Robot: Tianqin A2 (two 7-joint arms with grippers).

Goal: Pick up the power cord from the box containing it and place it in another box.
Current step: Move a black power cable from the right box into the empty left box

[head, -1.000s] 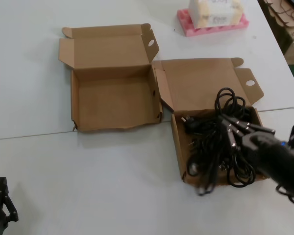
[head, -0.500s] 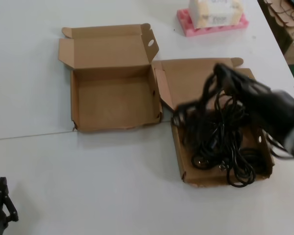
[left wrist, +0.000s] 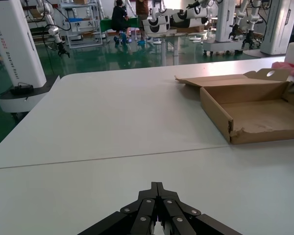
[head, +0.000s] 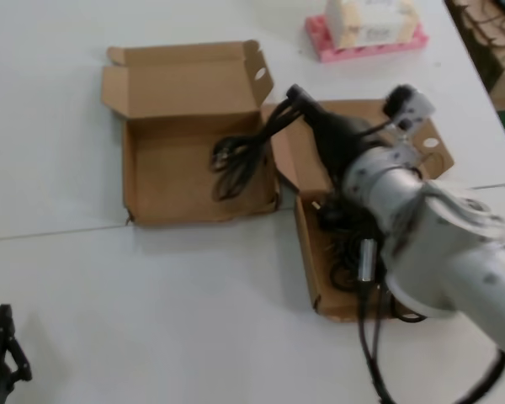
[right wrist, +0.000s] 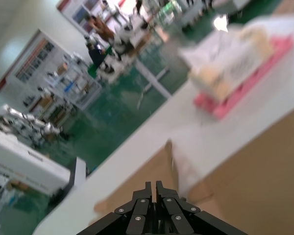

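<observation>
The right gripper (head: 293, 94) is clenched on the power cord (head: 240, 151), which dangles below it over another box (head: 143, 181).

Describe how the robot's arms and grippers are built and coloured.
The right arm is a thick silver-white tube, black cables alongside, ending in a slim black gripper. The left gripper is black too, its fingers made of jointed links.

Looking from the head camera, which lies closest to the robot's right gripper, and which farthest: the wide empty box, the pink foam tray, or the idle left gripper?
From the right gripper:
1. Wide box, just beside and below it, to its left.
2. Pink foam tray, at the table's far edge.
3. Left gripper, parked at the near left corner.
</observation>
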